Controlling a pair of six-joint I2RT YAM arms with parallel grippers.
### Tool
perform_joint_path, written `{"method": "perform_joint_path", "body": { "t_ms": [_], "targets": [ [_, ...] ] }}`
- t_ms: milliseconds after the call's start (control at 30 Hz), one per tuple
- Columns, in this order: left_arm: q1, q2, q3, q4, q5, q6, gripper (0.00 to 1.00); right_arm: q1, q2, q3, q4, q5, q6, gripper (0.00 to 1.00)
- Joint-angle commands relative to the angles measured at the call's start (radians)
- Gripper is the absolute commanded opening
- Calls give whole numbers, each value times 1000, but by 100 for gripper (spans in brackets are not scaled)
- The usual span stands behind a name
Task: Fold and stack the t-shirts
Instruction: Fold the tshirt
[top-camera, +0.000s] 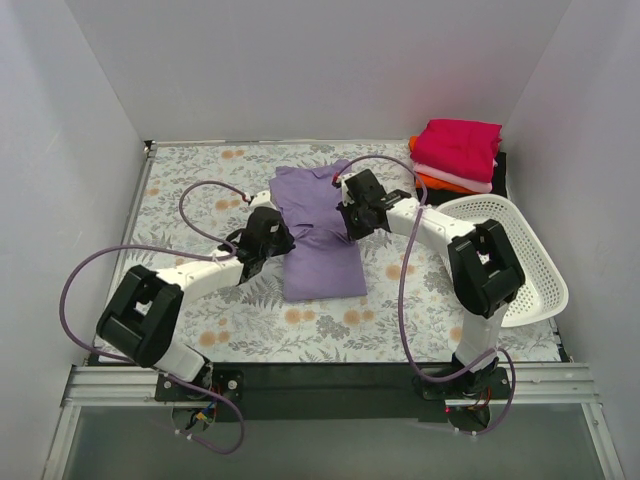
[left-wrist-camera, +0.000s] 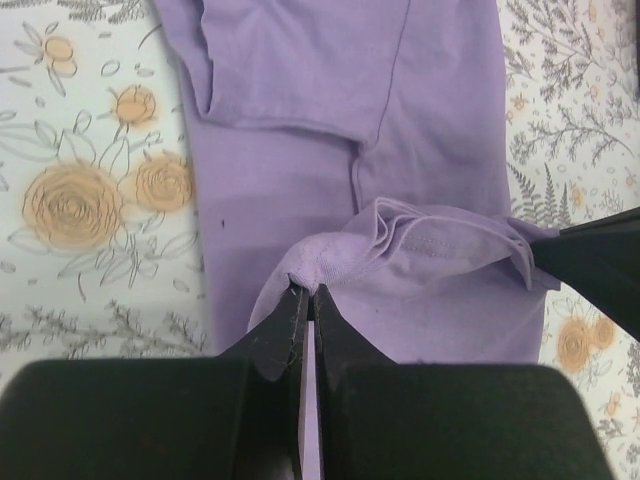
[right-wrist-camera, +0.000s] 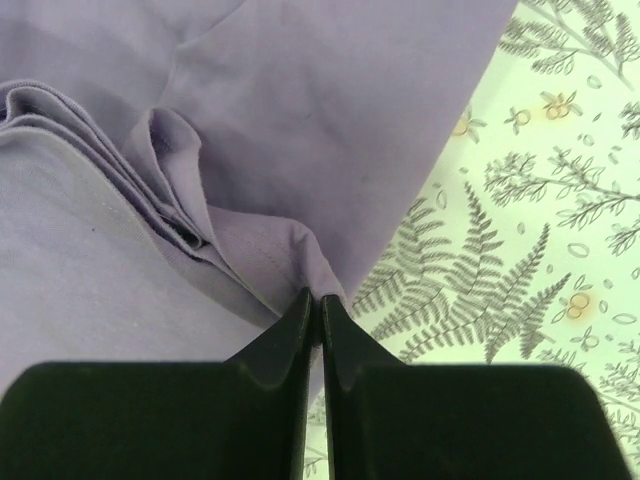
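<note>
Squarely between left tool (left-wrist-camera: 308, 293) and right tool (right-wrist-camera: 316, 298), lavender t-shirt (top-camera: 320, 262), edges in both.

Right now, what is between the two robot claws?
The lavender t-shirt. The left gripper and right gripper each pinch its cloth, and the top view shows it spanning between them.

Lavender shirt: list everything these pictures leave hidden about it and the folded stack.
Top view: both wrists cover where the lavender shirt is pinched.
Left wrist view: left hand blocks the shirt's near end.
Right wrist view: shirt runs off the left edge.
Folded stack: bottom black shirt mostly covered.
</note>
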Motion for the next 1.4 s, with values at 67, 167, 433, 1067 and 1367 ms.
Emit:
{"method": "perform_joint_path", "body": {
  "t_ms": [67,167,433,1067,1367],
  "targets": [
    [40,86,75,59,54,42,0,-37,57,85,20,-1,-38,1],
    [51,144,111,59,54,45,0,-51,86,115,20,0,-48,1],
    [70,210,148,49,-50,19,0,-66,151,197,20,17,-54,1],
    [79,14,64,-45,-5,13,77,-112,-146,-86,133,2,15,59],
    [39,-173,-111,-114,144,-59,78,-99,-324,-325,239,-115,115,61]
  ]
}}
